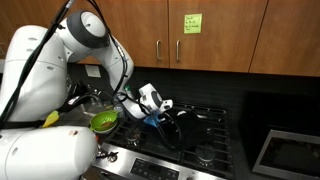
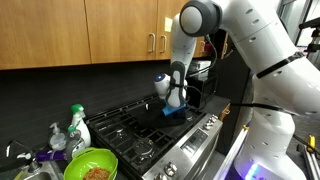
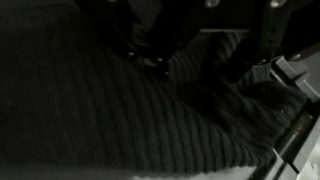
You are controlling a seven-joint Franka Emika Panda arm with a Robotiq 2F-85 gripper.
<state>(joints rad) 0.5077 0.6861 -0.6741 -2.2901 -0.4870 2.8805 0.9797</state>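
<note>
Pincer [image 1: 160, 112] hangs low over the table [image 2: 128, 128], a black gas stovetop with iron grates. It is down near the surface and well in from the front edge where the knobs run. Its fingers stand a little over half open. The wrist view is dark and shows them only faintly, and in both exterior views [image 2: 176, 108] the wrist body hides them.

A dark cloth [image 3: 110, 110] fills nearly all of the wrist view. It is black or charcoal with fine ribbed rows like a knit, lying in soft folds just under the camera. In the exterior views it can be made out on the black grates.

A green bowl [image 2: 90, 165] with something brown in it stands off the table's end edge, well apart from the pincer. A green-capped bottle [image 2: 78, 125] stands just behind it. A small blue piece [image 1: 152, 120] shows right beside the pincer; what it is I cannot tell.
</note>
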